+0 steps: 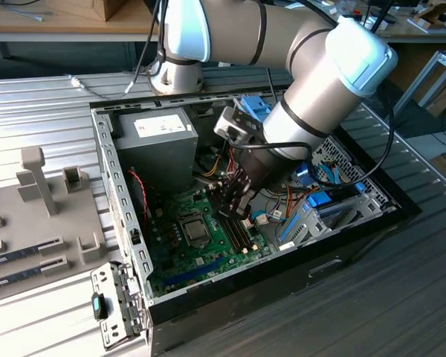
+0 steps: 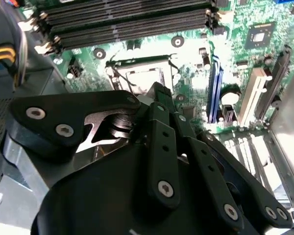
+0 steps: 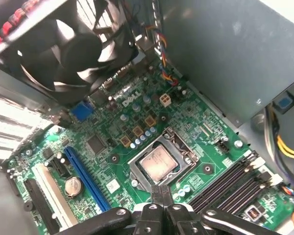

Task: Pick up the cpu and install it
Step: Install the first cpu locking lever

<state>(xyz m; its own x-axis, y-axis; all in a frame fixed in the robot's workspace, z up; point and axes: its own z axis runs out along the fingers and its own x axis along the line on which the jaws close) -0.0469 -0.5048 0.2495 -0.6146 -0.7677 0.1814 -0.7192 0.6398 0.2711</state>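
The small silver-topped square cpu [image 3: 158,163] sits in its socket; the black end effector [image 3: 160,192], clenched empty, hovers at its 6 o'clock.

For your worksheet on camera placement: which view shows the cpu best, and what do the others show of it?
The first wrist view: the cpu lies unobstructed in its socket frame. In the second wrist view the gripper covers part of it. In the exterior view it is a small grey square on the motherboard.

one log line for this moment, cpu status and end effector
cpu: seated in socket frame on motherboard | end effector: fingers together, holding nothing, just above socket edge | case: open
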